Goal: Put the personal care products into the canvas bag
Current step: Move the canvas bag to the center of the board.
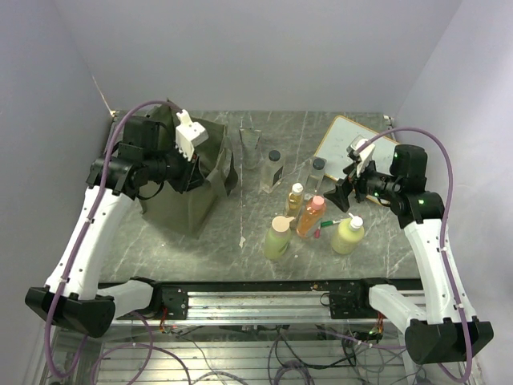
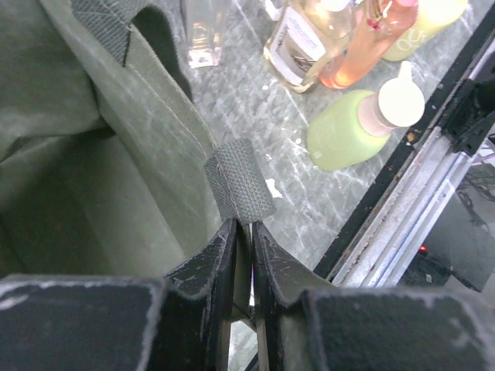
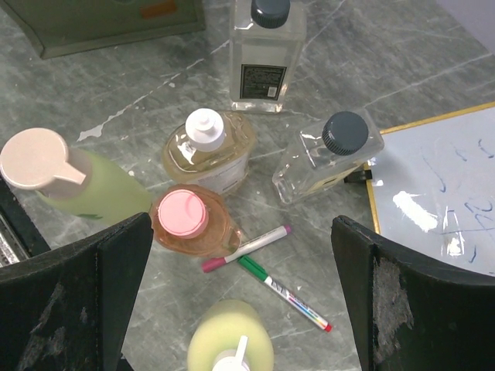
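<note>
Table (image 1: 160, 249): grey-green marbled top that carries everything.
Canvas bag (image 1: 188, 192): olive and boxy, standing upright at the far left with its mouth open, well left of the bottles.
Left gripper (image 2: 246, 229): at the bag's right rim, the side facing the bottles. The jaws are drawn almost together and pinch the rim fabric just below a webbing strap loop (image 2: 240, 179).
Right gripper (image 3: 247, 305): hangs above the bottle cluster right of centre. The jaws are spread wide and hold nothing.
Whiteboard (image 1: 353, 144): lies flat at the far right, wooden-framed, with faint blue scribbles on its white face.
Personal care products: seven bottles in view, all on the table to the right of the bag.
Tall clear bottle (image 3: 263, 66): dark cap and dark label, far side of the cluster.
Second clear bottle (image 3: 321, 162): dark cap, just beside the whiteboard's left edge.
Far clear bottle (image 1: 251, 146): stands apart from the others, nearest the bag. Its cap cannot be made out.
Green bottle (image 3: 93, 189): pale yellow-green with a beige cap, near left of the cluster.
Yellow bottle (image 3: 230, 348): pale with a white cap, near right, under the right gripper.
Orange bottle (image 3: 193, 224): pink cap, middle of the cluster, touching the amber bottle (image 3: 209, 154), which has a white cap.
Red marker (image 3: 244, 249): lies beside the orange bottle.
Green marker (image 3: 282, 292): lies with one end at the red marker's middle, forming a slanted T.
</note>
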You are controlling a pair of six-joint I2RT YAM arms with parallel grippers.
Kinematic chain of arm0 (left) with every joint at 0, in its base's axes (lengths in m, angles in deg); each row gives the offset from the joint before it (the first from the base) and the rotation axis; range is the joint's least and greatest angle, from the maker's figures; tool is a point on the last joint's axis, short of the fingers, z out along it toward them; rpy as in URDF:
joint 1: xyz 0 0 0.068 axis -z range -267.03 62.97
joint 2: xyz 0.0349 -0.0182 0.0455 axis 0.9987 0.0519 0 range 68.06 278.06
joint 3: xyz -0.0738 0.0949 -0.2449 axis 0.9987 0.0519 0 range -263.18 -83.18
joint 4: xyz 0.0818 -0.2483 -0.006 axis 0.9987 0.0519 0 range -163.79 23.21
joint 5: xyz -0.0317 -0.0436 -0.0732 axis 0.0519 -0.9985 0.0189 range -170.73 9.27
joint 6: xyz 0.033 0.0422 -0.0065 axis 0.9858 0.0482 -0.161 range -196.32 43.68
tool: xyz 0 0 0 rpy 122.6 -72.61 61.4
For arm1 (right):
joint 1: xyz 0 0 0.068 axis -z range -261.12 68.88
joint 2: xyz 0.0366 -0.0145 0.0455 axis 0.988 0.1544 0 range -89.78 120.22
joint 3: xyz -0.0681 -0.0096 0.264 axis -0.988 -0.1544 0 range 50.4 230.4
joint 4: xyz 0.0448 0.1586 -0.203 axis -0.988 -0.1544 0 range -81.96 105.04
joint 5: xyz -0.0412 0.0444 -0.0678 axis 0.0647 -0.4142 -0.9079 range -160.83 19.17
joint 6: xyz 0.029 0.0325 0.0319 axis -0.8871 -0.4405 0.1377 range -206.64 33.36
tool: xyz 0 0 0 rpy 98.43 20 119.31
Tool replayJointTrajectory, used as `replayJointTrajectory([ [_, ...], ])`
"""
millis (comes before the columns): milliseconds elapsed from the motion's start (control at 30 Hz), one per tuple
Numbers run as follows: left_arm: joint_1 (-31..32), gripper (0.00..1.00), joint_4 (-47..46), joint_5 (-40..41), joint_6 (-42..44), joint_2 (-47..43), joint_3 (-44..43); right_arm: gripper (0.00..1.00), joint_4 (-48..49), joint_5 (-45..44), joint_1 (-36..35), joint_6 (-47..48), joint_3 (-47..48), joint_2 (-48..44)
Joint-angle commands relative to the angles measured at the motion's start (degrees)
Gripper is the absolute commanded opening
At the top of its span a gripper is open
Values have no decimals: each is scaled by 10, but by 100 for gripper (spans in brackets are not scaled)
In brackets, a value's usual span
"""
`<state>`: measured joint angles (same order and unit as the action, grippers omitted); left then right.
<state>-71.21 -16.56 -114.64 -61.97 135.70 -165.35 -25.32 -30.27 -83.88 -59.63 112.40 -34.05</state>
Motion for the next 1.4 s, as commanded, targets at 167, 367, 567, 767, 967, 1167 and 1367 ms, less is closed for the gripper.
replayJointTrajectory([
  [167, 23, 26, -94, -83, -49, -29, 54, 100, 18, 10, -4, -11, -16, -14],
  [367, 26, 22, -101, -97, -55, -26, 47, 100, 15, 13, -2, -12, -9, 0],
  [567, 30, 12, -124, -83, -67, -33, 49, 100, 11, 9, -1, -9, -7, 5],
  [767, 39, 7, -146, -105, -88, -28, 46, 100, 10, 8, -2, -7, -5, 7],
  [967, 45, 13, -154, -121, -90, -35, 38, 100, 9, 8, -1, -10, -4, 0],
  [1167, 46, 44, -157, -69, -29, -77, 43, 100, 13, 2, 1, -15, -13, -15],
  [1367, 59, 79, -90, -79, 47, -57, -30, 100, 30, -18, 17, -42, -19, -23],
])
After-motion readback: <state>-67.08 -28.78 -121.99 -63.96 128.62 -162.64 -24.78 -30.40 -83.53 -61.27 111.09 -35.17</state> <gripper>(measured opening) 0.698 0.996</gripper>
